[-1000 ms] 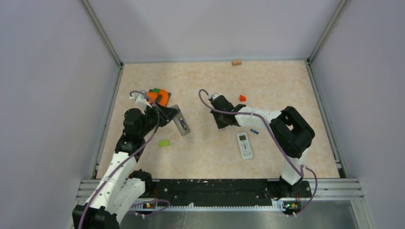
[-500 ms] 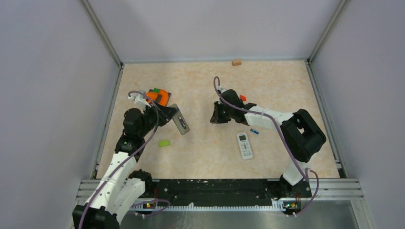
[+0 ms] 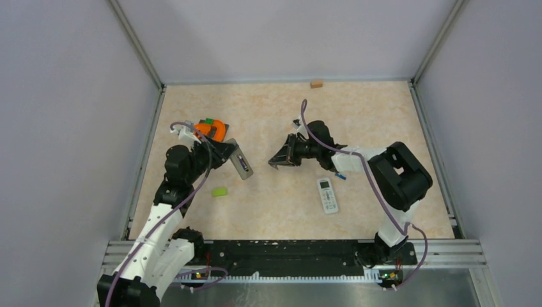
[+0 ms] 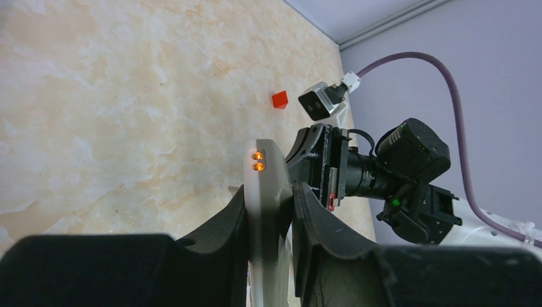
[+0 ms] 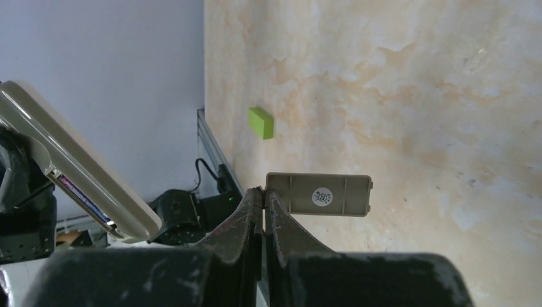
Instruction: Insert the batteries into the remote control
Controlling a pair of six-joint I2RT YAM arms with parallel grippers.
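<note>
My left gripper (image 3: 228,153) is shut on the beige remote control (image 3: 241,164) and holds it off the table at the left. In the left wrist view the remote (image 4: 266,182) stands edge-on between the fingers. Its open back (image 5: 82,192) shows a dark purple battery inside. My right gripper (image 5: 259,192) is shut on the edge of the beige battery cover (image 5: 319,194), which sticks out to the right above the table. From above, this gripper (image 3: 278,162) points left toward the remote, a short gap away. A blue battery (image 3: 340,176) lies on the table by the right arm.
A white remote (image 3: 327,195) lies flat right of centre. A green block (image 3: 219,191) sits near the left arm and an orange object (image 3: 215,130) behind it. A tan block (image 3: 316,83) is at the back wall. A red block (image 4: 279,99) lies beyond the right wrist.
My right gripper has shut on the battery cover, risen off the table and turned to point left. The left arm and the remote have not moved.
</note>
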